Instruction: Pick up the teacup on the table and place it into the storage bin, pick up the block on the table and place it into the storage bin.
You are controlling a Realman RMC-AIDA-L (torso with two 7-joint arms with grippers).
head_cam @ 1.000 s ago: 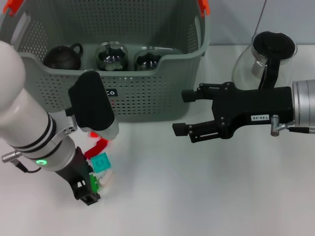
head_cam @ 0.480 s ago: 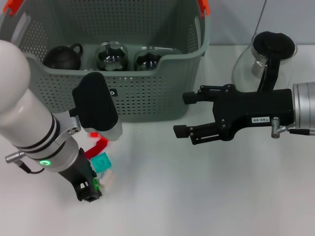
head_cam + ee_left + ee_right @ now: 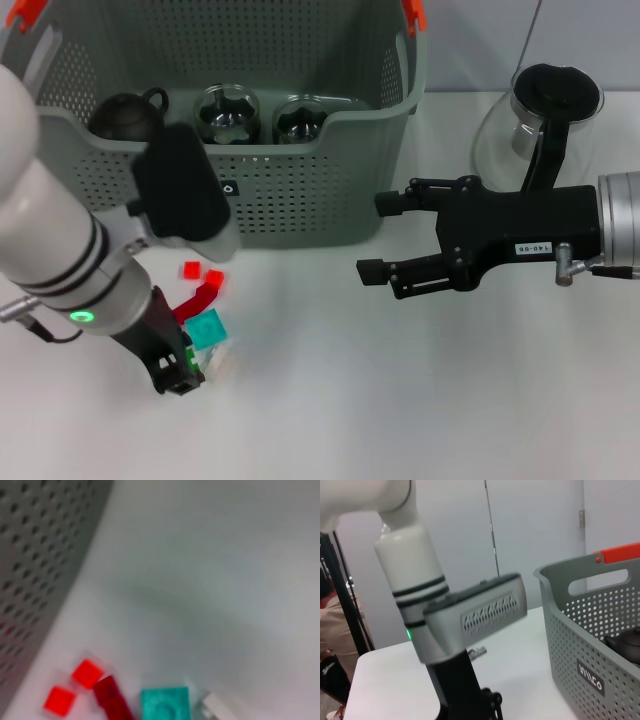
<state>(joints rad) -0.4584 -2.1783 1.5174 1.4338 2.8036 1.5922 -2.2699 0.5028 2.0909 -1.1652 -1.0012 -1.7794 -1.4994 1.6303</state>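
The left gripper (image 3: 180, 378) points down near the storage bin (image 3: 300, 200), in front of it. The right gripper (image 3: 380, 236) hovers level beside the bin's front corner, fingers spread.

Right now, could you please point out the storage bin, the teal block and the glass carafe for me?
storage bin (image 3: 300, 200), head view, perforated front wall.
teal block (image 3: 165, 705), left wrist view, studded top face.
glass carafe (image 3: 497, 140), head view, clear glass body.

One storage bin (image 3: 300, 200) holds one dark teapot (image 3: 125, 115) and two glass cups (image 3: 226, 113). One glass pitcher (image 3: 540, 115) stands outside. Two small red blocks (image 3: 201, 274), one teal block (image 3: 207, 328).
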